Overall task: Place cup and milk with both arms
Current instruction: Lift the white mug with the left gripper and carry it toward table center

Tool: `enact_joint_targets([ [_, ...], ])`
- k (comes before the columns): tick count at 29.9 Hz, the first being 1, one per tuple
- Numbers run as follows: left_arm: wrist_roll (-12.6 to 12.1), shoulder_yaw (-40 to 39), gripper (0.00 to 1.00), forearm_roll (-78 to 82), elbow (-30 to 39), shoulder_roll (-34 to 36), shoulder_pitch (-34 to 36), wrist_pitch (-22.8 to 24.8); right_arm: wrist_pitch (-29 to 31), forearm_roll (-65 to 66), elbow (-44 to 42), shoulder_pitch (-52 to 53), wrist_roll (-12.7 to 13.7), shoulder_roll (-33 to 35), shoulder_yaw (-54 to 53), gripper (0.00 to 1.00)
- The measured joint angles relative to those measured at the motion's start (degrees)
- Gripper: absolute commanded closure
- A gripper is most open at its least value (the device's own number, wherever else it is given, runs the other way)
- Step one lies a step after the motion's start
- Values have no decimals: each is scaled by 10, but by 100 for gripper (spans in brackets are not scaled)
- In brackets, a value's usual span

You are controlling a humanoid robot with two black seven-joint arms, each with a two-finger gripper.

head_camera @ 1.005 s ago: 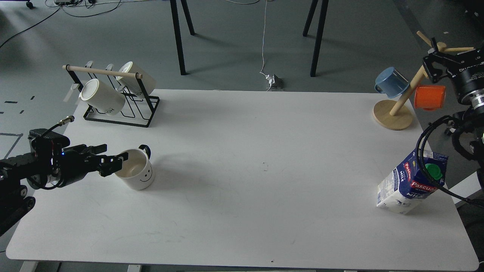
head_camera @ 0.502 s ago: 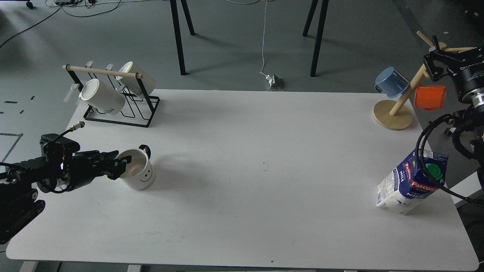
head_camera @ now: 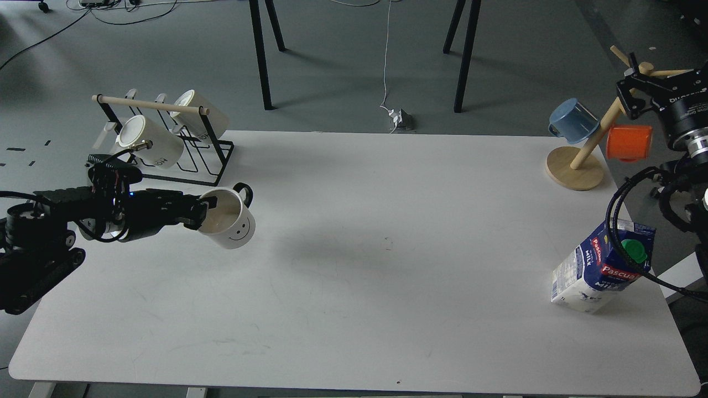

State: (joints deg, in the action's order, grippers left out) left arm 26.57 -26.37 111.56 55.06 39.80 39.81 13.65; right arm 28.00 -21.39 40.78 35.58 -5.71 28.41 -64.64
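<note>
The cup, white with a black handle and a smiley face, is held by its left rim in my left gripper, which is shut on it. The cup hangs slightly tilted above the white table, left of centre. The milk, a blue and white carton with a green cap, stands at the table's right edge, with a black cable crossing in front of it. My right gripper is high at the far right, by the mug tree and well behind the milk; its fingers cannot be told apart.
A black wire rack with two cream mugs stands at the back left, just behind the left arm. A wooden mug tree with a blue mug and an orange mug stands at the back right.
My left gripper has lifted the cup off the table and carried it to the right and farther back. The milk and the right arm have hardly moved.
</note>
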Motion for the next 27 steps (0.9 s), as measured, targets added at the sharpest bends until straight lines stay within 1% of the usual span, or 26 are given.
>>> enact_joint_targets([
  [3,-13,3,99,2,34,-12,30,30,0,0,0,2,0,-1,0,1],
  [5,-33,7,99,8,42,-41,41,42,0,0,0,3,0,-2,0,1],
  [7,-57,11,99,25,44,-82,57,62,0,0,0,3,0,-3,1,1],
  [9,-72,13,99,53,45,-122,73,85,0,0,0,3,0,-2,1,1],
  [14,-92,16,98,125,41,-231,95,134,0,0,-2,1,0,2,0,1],
  [17,-98,21,98,133,36,-288,95,142,0,0,-3,1,0,3,-3,1],
  [20,-109,51,98,134,29,-328,86,143,0,0,-2,1,0,4,-6,1],
  [23,-130,78,97,135,26,-342,68,144,0,0,-1,1,0,4,-7,1],
  [27,-151,85,95,135,24,-347,56,144,0,0,-1,-2,0,1,-8,1],
])
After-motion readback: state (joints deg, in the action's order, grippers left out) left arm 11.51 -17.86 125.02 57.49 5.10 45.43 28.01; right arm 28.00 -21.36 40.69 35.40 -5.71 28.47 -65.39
